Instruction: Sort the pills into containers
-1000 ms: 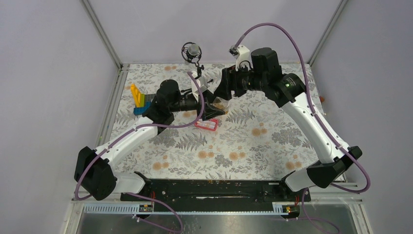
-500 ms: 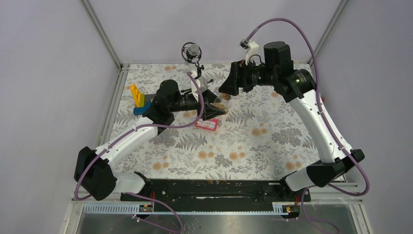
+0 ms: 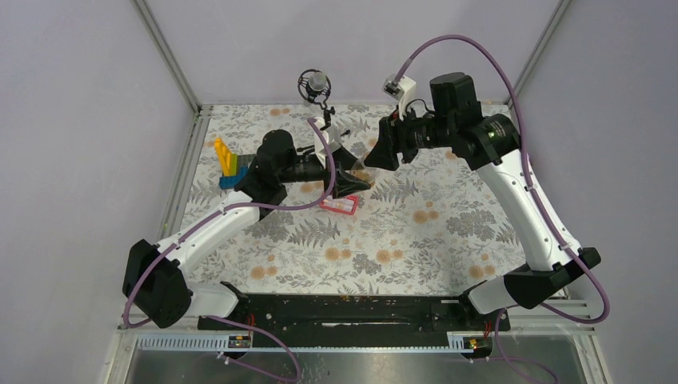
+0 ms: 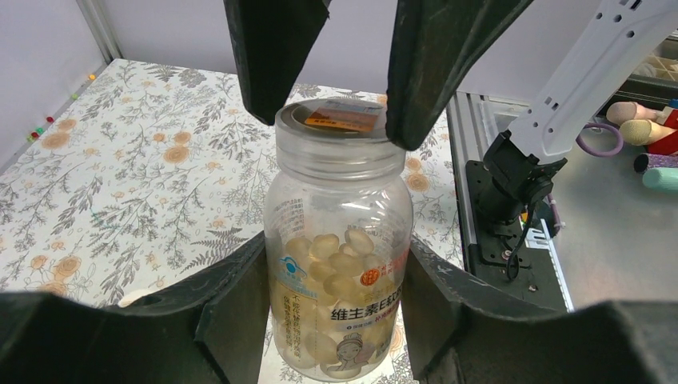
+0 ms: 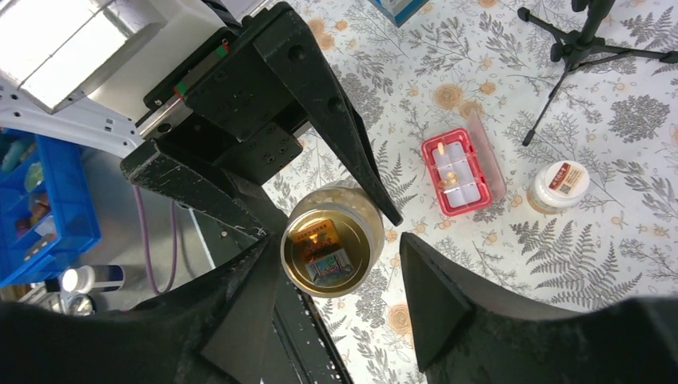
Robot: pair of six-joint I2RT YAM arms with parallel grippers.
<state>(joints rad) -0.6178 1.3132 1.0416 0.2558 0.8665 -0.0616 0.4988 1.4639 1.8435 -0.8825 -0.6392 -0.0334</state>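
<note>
My left gripper point(image 4: 337, 298) is shut on the clear yellowish bottle point(image 4: 338, 200) and holds it upright; pale yellow pills point(image 4: 332, 256) fill its lower half. My right gripper point(image 5: 336, 244) is open directly over the bottle's gold lid point(image 5: 332, 250), one finger point(image 4: 272, 56) on each side. In the top view both grippers meet at mid-table, left point(image 3: 353, 180) and right point(image 3: 382, 154). The pink compartment box point(image 5: 457, 172) lies open on the cloth with a few pills point(image 5: 452, 178) in it. The white-capped bottle point(image 5: 560, 186) stands beside the box.
A blue, yellow and grey toy-brick block point(image 3: 229, 166) stands at the left of the flowered cloth. A black microphone tripod point(image 3: 317, 86) stands at the back. The pink box point(image 3: 339, 206) lies just below the left gripper. A blue bin point(image 5: 32, 200) sits off the table.
My right arm has shifted a little to the right and its wrist has turned, staying over the bottle. The left arm and bottle have not moved.
</note>
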